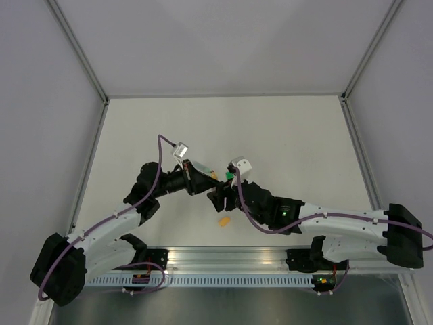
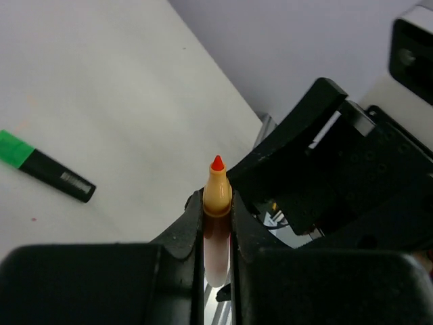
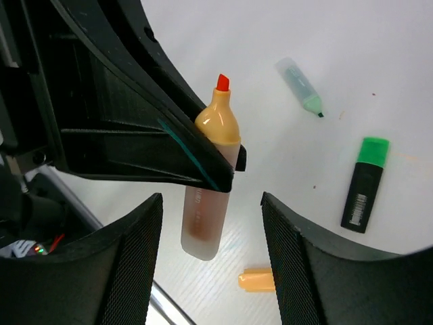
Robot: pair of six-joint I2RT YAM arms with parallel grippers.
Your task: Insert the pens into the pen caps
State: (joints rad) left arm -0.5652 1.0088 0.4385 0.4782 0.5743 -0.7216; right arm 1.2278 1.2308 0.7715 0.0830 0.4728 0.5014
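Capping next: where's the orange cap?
Right wrist view, bottom centre: the orange cap lies on the table, by the orange marker the left gripper holds.

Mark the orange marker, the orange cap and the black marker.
orange marker (image 3: 201, 223): right wrist view, translucent barrel.
orange cap (image 3: 256, 279): right wrist view, its side.
black marker (image 3: 360, 200): right wrist view, black barrel.

Pale orange pen, red-tipped; black pen, green-ended.

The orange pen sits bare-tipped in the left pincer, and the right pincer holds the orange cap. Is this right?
No. The right wrist view shows the orange cap lying on the table; the right pincer is open. The left pincer does grip the bare-tipped orange pen.
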